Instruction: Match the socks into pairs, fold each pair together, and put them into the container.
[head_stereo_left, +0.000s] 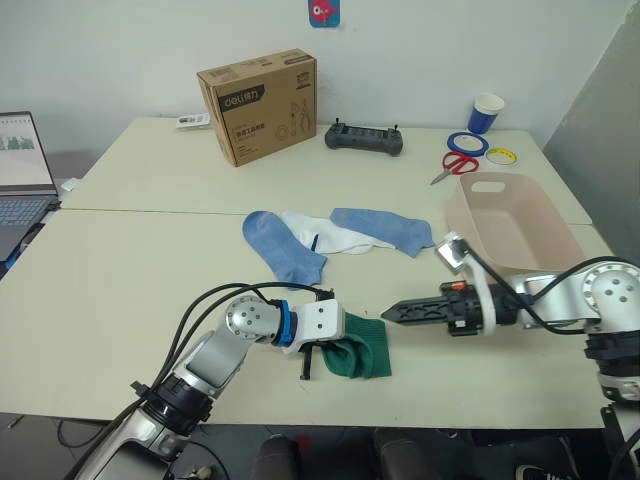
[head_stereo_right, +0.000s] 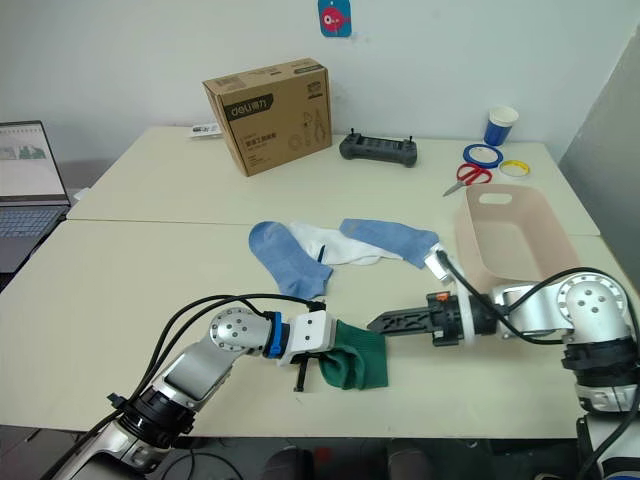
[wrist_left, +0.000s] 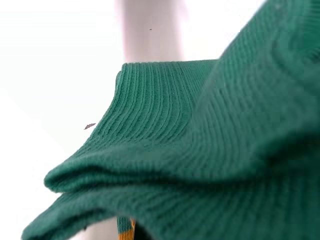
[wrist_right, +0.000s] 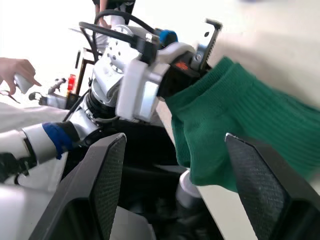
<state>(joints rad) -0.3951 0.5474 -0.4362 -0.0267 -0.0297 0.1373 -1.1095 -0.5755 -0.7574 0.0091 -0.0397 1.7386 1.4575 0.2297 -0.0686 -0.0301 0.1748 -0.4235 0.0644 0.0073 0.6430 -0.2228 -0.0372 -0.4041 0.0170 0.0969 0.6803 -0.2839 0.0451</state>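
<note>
A green sock bundle lies at the near edge of the table, its left end held in my left gripper, whose fingers are clamped on the fabric. I judge this hold keeps the two green socks together while they are folded. My right gripper points at the bundle from the right, tip just beside its far right corner; in the right wrist view its two fingers stand spread with nothing between them, lined up on the sock.

Farther back, mid-table, the other socks lie in a loose row: a blue sock on the left, a white sock overlapping it in the middle, and a second blue sock on the right. I can make out only one white shape.

The pink basin sits at the right, apparently empty, behind my right arm. That arm lies between bundle and basin.

At the far side are a cardboard box, a black controller, scissors, tape rolls and a blue cup. A laptop sits far left.
</note>
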